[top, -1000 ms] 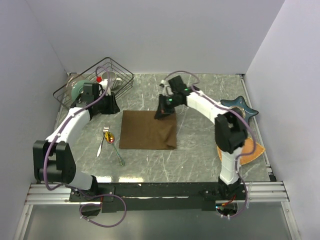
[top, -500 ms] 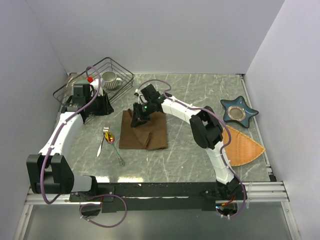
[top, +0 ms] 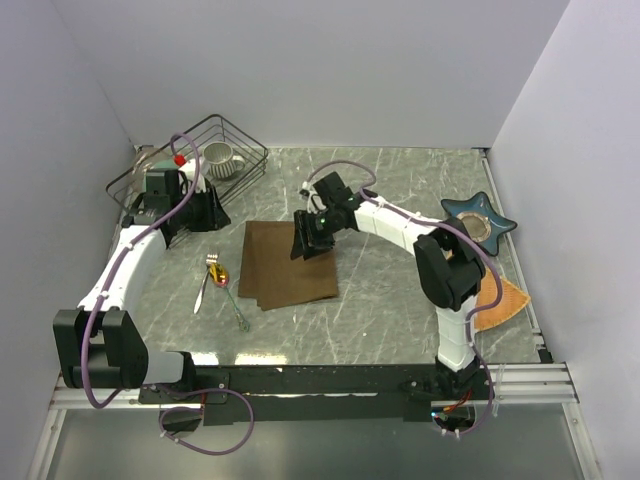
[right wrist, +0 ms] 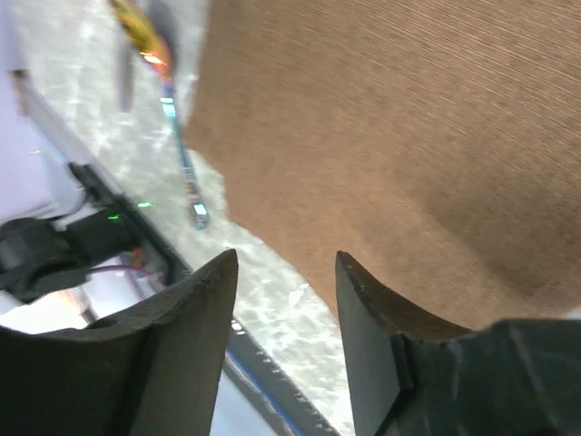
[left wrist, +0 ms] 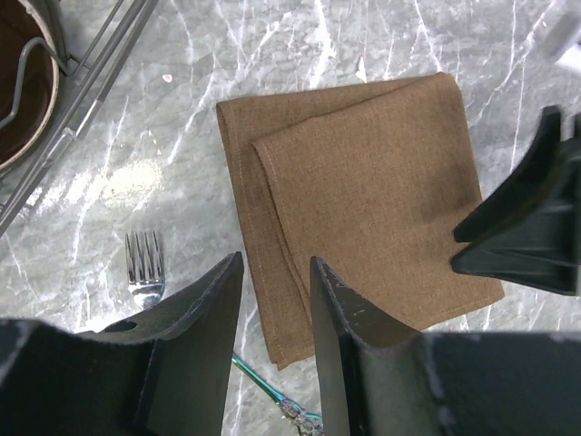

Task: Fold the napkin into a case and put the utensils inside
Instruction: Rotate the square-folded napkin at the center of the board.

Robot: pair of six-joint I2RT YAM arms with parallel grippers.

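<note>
The dark-brown napkin (top: 287, 265) lies folded in two on the marble table, the upper layer set slightly askew (left wrist: 363, 191). My right gripper (top: 302, 246) hovers over its top right part, open, with nothing between its jaws (right wrist: 286, 272). A fork (left wrist: 143, 263) and a spoon with a gold bowl (top: 219, 275) lie left of the napkin. The spoon has a teal handle (top: 238, 312). My left gripper (top: 208, 212) hangs above the table near the basket, open and empty (left wrist: 277, 282), looking down on the napkin's left edge.
A black wire basket (top: 150, 180) holding a mug (top: 222, 158) stands at the back left, right behind my left gripper. A blue star-shaped dish (top: 478, 222) sits at the right. An orange woven mat (top: 503, 298) lies partly hidden behind the right arm.
My right gripper dragged the napkin's right side over to the left, folding it, then opened and pulled back to the right. The left gripper shifted slightly toward the basket.
</note>
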